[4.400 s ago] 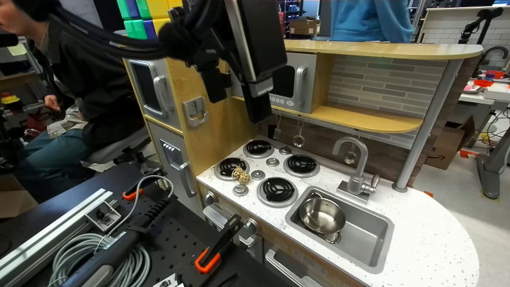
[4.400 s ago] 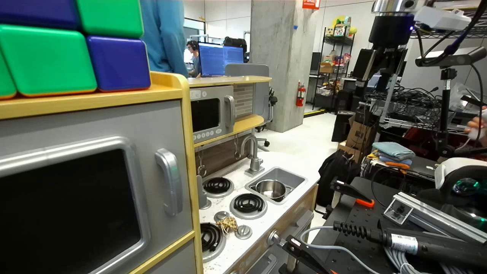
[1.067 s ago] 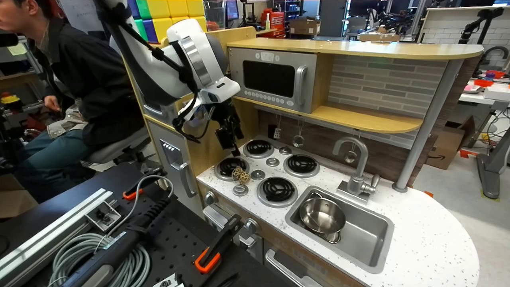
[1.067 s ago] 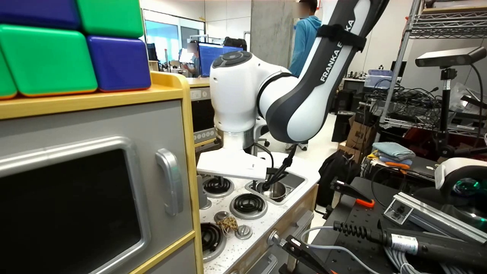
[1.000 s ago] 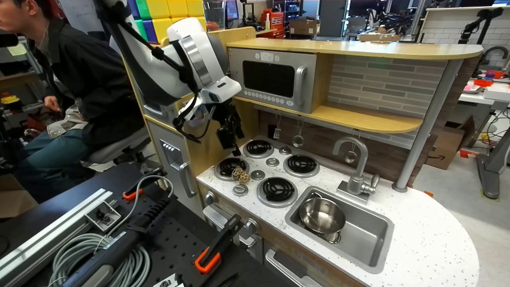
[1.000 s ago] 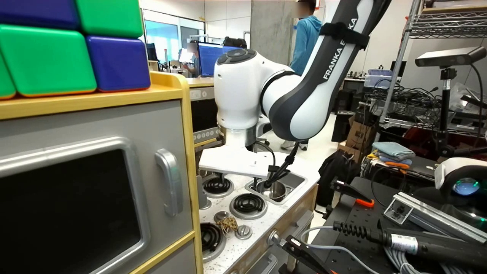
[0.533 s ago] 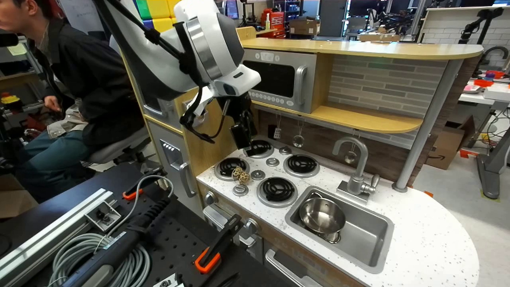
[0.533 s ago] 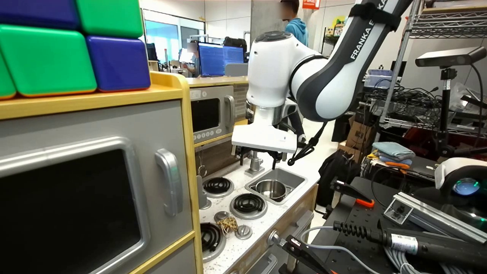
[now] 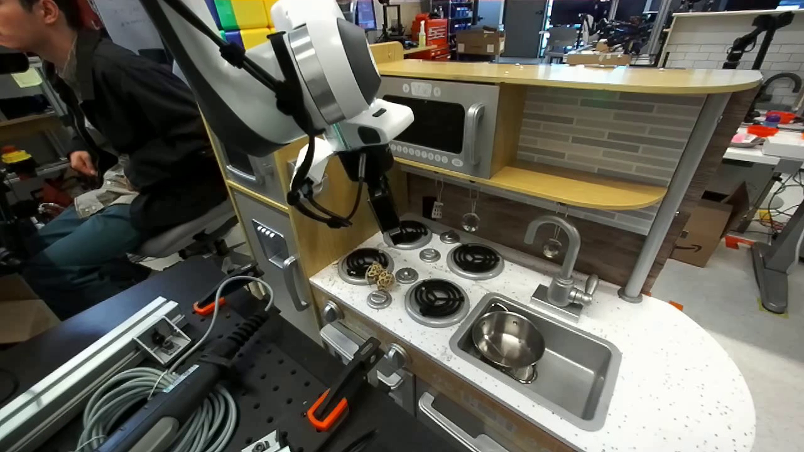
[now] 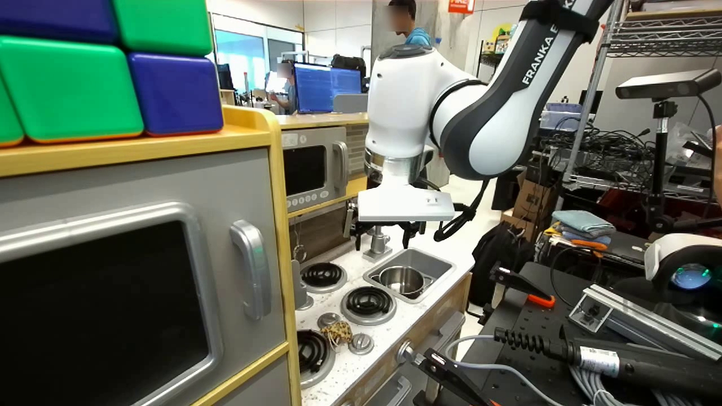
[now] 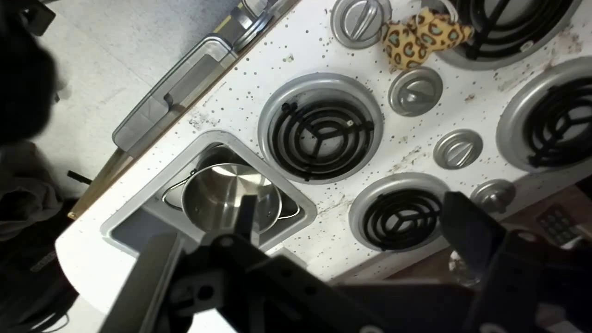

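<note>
Gripper (image 11: 354, 212) hangs above the white counter (image 9: 681, 364), fingers (image 11: 467, 226) spread wide apart. Wrist view: a coil burner (image 11: 400, 217) shows in the gap, close beside one fingertip; the opposite finger crosses in front of the metal pot (image 11: 222, 194), partly covering it. Pot sits mouth up in the sink (image 9: 575, 383), below the fingertips, apart from them. Leopard-print cloth (image 11: 418, 39) lies farther off, among the knobs (image 11: 415, 92) at the edge of a second burner (image 11: 513, 32), clear of both fingers. Exact height: cannot tell.

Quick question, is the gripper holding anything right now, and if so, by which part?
Nothing is held: the gripper stands open, its fingers spread apart, while the metal pot sits in the sink.
</note>
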### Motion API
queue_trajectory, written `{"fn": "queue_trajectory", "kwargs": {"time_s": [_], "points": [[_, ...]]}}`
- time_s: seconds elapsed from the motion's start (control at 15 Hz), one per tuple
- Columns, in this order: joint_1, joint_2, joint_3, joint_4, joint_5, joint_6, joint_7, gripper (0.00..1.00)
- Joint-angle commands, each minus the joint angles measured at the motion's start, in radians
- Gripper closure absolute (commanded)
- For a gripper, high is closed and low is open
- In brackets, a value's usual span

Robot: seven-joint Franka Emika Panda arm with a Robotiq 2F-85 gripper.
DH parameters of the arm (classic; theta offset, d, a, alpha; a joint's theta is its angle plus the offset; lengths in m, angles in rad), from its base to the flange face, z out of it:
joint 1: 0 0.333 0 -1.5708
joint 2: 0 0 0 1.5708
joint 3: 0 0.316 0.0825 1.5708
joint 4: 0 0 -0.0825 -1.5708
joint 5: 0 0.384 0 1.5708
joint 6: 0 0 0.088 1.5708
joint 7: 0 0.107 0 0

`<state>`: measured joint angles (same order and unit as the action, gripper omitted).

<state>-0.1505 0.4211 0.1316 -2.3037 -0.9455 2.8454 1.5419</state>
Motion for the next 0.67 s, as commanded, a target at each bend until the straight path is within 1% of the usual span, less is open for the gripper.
{"fn": "queue_trajectory", "kwargs": {"time_s": [0.0,0.13,0.27,0.33,0.4,0.47,0.53,0.6], "points": [[-0.098,0.036,0.108,-0.001,0.093,0.028,-0.264,0.0],[-0.191,0.073,0.225,0.012,0.16,-0.03,-0.408,0.0],[-0.281,0.108,0.343,0.042,0.248,-0.151,-0.551,0.0],[-0.306,0.116,0.38,0.065,0.312,-0.241,-0.624,0.0],[-0.312,0.112,0.395,0.089,0.374,-0.333,-0.686,0.0],[-0.286,0.101,0.372,0.105,0.419,-0.412,-0.719,0.0],[-0.135,0.053,0.227,0.118,0.538,-0.458,-0.781,0.0],[-0.057,0.029,0.15,0.144,0.601,-0.526,-0.782,0.0]]}}
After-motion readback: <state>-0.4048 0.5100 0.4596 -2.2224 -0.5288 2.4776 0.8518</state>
